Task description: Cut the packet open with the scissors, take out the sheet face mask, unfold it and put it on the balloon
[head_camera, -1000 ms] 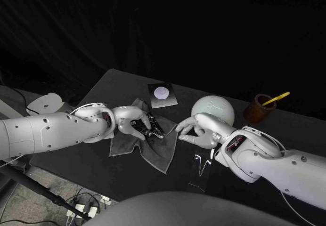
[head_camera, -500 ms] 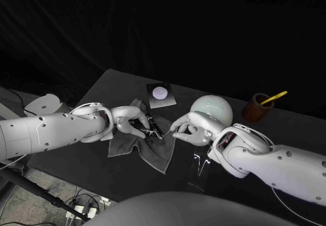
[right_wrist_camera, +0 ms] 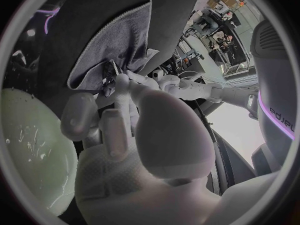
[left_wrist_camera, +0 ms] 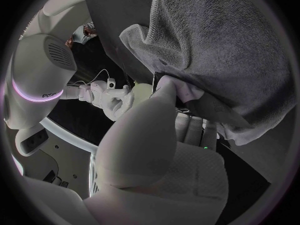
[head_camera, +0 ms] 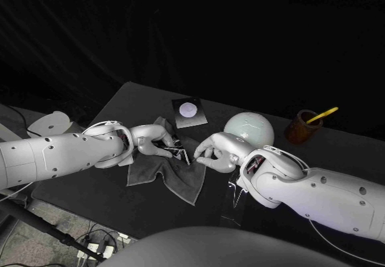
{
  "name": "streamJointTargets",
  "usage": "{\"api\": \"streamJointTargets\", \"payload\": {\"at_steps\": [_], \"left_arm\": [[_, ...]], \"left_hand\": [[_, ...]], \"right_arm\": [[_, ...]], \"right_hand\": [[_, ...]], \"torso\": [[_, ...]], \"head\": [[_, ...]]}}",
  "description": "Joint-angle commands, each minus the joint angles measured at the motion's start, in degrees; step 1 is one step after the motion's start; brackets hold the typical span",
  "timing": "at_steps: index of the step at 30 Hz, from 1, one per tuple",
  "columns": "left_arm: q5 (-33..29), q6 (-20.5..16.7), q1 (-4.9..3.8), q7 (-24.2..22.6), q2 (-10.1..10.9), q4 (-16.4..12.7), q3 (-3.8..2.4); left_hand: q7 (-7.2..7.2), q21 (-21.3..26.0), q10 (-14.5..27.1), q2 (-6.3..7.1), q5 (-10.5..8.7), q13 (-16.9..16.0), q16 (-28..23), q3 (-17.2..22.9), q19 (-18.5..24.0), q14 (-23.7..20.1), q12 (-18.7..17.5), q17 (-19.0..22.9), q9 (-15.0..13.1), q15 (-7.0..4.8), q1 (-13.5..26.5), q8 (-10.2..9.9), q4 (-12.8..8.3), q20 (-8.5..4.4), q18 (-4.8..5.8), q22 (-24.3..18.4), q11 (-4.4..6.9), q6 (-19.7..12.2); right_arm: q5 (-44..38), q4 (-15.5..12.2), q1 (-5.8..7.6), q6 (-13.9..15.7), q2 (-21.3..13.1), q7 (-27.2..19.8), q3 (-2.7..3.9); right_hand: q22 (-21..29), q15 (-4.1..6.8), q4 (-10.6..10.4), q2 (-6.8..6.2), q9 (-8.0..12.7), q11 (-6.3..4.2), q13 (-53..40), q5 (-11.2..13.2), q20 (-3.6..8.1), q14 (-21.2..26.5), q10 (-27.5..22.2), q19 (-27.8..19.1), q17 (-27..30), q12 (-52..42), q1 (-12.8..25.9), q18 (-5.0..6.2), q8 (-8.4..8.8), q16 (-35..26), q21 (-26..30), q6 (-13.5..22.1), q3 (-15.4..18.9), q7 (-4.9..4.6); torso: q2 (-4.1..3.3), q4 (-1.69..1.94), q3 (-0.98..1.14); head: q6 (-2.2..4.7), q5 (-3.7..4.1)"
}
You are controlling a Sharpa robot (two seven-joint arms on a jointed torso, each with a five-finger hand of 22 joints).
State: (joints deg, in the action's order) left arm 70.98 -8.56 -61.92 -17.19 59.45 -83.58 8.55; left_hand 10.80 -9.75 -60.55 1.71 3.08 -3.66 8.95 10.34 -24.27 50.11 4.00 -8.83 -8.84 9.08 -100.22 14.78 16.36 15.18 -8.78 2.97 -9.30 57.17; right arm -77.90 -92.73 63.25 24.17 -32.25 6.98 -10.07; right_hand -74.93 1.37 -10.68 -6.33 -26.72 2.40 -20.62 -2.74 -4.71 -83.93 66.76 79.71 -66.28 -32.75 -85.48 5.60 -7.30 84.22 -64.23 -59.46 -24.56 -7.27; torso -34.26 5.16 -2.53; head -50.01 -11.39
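Grey cloth (head_camera: 172, 175) lies spread on the black surface (head_camera: 141, 103) beneath my left fingers (head_camera: 163, 142). They curl down and close around a dark, shiny packet, which rests on the cloth. My right fingers (head_camera: 205, 151) are bent inward just beside that packet's other end; I cannot tell whether they touch or hold anything. Another packet (head_camera: 191, 112), black with a pale round mark, lies flat beyond both sets of fingers, apart from them. The pale balloon (head_camera: 252, 129) sits just behind my right fingers.
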Motion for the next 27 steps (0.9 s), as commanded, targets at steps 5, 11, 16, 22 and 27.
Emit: {"api": "streamJointTargets", "payload": {"at_steps": [5, 11, 16, 22, 27], "left_arm": [[0.8, 0.8, 0.77, 0.8, -0.3, 0.0, 0.67], [-2.4, -0.2, 0.76, 0.2, -0.3, 0.1, 0.62], [-10.9, -0.3, 0.72, -0.4, -0.2, 0.1, 0.01], [-20.8, -0.3, 0.27, -0.8, 0.1, -1.1, -1.84], [-28.1, -0.7, -1.83, -1.1, -0.1, -2.4, -2.73]], "left_hand": [[-0.71, -5.4, -4.8, -0.40, -0.33, 0.1, 1.5, 5.7, -12.6, 3.9, 0.1, -0.7, -1.2, -1.46, -0.8, 2.0, 0.2, 1.63, 0.91, 2.5, 1.30, 2.1], [-1.05, -5.8, -6.6, 1.67, -0.35, 0.1, 1.6, 11.6, -13.9, 5.2, -0.4, -0.9, -2.6, -1.87, 2.1, 4.0, 0.1, 1.46, 2.08, 2.4, 1.74, 1.9], [-1.02, -5.9, -6.9, 2.48, -0.30, 0.1, 1.6, 13.1, -14.4, 5.4, -0.4, -1.0, -3.1, -1.93, 2.8, 4.5, -0.1, 1.47, 2.27, 2.3, 1.76, 1.6], [-0.87, -6.0, -6.9, 3.08, -0.31, 0.1, 1.5, 14.3, -14.6, 5.4, -0.4, -1.1, -3.5, -1.90, 3.4, 5.0, -0.2, 1.43, 2.40, 2.3, 1.69, 1.4], [-0.76, -6.0, -6.9, 3.42, -0.33, 0.1, 1.4, 14.7, -14.8, 5.3, -0.5, -1.1, -3.7, -1.79, 4.3, 5.3, -0.1, 1.42, 2.46, 2.2, 1.56, 1.1]], "right_arm": [[-2.2, -0.3, -0.36, 1.6, -0.1, 2.3, 0.01], [-1.8, -1.7, -0.43, 6.1, -1.8, 1.2, 0.04], [-0.9, -3.7, -0.43, 8.4, -3.9, 0.2, 0.18], [0.4, -6.5, -0.24, 10.1, -6.6, -0.8, 0.55], [4.0, -8.5, 0.55, 12.2, -9.0, -2.7, 1.01]], "right_hand": [[-8.4, 0.30, 0.7, -0.01, -0.3, -0.01, -2.2, 0.0, 0.29, -1.6, -1.0, 0.0, -0.1, -1.9, 1.3, -0.61, -0.60, -0.1, -0.2, 0.3, -1.3, 0.07], [-8.4, 0.30, 1.5, -0.29, -0.5, -0.01, -4.0, -0.1, 0.28, -1.6, -1.9, 0.1, -0.1, -3.3, 2.3, -0.64, -0.84, -0.2, -0.4, 0.5, -2.6, 0.07], [-8.5, 0.30, 1.9, -0.51, -0.6, -0.01, -4.7, -0.1, 0.28, -1.7, -2.0, 0.2, -0.4, -4.0, 2.7, -0.72, -0.93, -0.1, -0.8, 0.6, -3.1, 0.05], [-8.6, 0.33, 2.2, -0.77, -0.6, -0.05, -5.7, -0.1, 0.29, -1.7, -1.9, 0.4, -0.4, -5.0, 3.4, -0.77, -1.06, -0.1, -1.1, 0.7, -3.5, 0.08], [-8.6, 0.33, 2.3, -0.90, -0.7, -0.05, -6.4, -0.1, 0.29, -1.7, -2.0, 0.4, -0.4, -5.6, 4.0, -0.76, -1.12, -0.2, -1.1, 0.7, -3.7, 0.08]], "torso": [[0.00, -0.02, 0.02], [-0.01, -0.05, 0.03], [-0.01, -0.06, 0.03], [0.02, -0.02, 0.07], [0.11, -0.04, 0.06]], "head": [[0.01, -0.05], [0.01, 0.32], [0.01, 0.66], [0.76, 1.46], [2.10, 2.03]]}}
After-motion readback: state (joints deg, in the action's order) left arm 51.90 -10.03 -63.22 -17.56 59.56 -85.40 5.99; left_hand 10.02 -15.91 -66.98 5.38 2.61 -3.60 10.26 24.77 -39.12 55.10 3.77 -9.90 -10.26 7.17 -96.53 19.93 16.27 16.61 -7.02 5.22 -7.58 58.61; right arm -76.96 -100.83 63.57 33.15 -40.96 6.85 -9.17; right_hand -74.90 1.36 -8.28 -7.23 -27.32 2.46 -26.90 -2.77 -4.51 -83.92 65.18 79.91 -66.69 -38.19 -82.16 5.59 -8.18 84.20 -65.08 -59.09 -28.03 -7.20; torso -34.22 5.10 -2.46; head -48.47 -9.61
